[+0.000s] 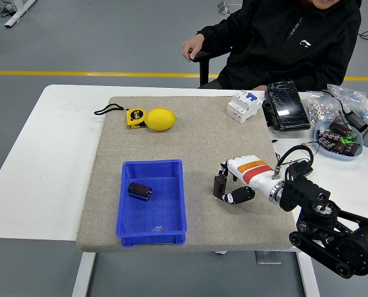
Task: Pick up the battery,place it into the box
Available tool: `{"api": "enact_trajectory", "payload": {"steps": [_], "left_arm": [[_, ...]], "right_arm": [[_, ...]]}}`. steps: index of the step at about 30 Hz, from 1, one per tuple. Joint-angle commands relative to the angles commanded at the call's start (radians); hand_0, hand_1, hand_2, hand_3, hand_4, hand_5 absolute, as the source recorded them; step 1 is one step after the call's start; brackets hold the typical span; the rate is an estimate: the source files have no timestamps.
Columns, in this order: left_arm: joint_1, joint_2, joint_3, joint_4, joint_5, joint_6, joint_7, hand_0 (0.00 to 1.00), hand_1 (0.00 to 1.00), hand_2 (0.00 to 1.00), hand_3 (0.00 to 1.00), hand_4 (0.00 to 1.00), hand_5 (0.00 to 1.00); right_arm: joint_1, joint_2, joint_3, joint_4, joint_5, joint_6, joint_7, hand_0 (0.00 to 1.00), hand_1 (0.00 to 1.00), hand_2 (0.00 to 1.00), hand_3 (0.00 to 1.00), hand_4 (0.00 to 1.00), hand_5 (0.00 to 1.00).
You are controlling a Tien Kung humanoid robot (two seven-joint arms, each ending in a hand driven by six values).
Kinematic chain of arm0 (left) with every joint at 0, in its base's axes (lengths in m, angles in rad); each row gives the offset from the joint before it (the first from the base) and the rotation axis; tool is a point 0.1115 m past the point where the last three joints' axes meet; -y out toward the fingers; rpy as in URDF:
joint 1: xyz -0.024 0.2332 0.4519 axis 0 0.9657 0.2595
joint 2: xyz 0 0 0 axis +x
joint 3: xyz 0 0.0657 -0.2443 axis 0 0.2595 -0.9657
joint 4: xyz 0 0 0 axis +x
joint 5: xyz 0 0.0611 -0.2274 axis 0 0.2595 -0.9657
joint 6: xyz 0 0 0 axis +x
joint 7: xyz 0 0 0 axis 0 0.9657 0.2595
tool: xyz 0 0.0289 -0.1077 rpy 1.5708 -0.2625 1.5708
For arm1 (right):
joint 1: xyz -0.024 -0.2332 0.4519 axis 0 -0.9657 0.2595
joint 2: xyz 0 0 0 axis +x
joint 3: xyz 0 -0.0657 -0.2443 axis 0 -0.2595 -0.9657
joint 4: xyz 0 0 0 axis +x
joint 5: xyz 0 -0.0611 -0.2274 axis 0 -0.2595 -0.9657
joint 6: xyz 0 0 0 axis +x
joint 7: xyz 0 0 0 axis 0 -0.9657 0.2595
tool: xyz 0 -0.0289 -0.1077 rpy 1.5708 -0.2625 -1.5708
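A dark cylindrical battery point(219, 185) stands upright on the grey mat, right of the blue box point(152, 201). My right hand point(227, 184), white with an orange stripe, has its fingers curled around the battery, which still rests on the mat. A second dark battery point(139, 190) lies on its side inside the blue box. My left hand does not show in this view.
A yellow tape measure point(134, 117) and a lemon point(161, 119) lie at the mat's far left. A white breaker point(244, 105), a black device point(285, 106) and a bowl of batteries point(337, 138) sit at the far right. A person sits behind the table, one hand point(191, 49) raised.
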State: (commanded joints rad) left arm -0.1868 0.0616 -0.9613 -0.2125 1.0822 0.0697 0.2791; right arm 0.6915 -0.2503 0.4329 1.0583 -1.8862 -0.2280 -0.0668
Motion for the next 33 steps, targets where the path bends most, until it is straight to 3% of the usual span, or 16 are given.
{"api": "enact_trajectory", "payload": {"steps": [33], "left_arm": [[-0.006,-0.001,0.007,0.001,-0.007,0.001,-0.003,0.724,0.697,0.659,0.584,0.631,0.539]], "right_arm": [[0.003,0.004,-0.006,-0.005,-0.009,-0.028,0.006,0.240,0.369,0.471,0.461,0.839,0.317]]}}
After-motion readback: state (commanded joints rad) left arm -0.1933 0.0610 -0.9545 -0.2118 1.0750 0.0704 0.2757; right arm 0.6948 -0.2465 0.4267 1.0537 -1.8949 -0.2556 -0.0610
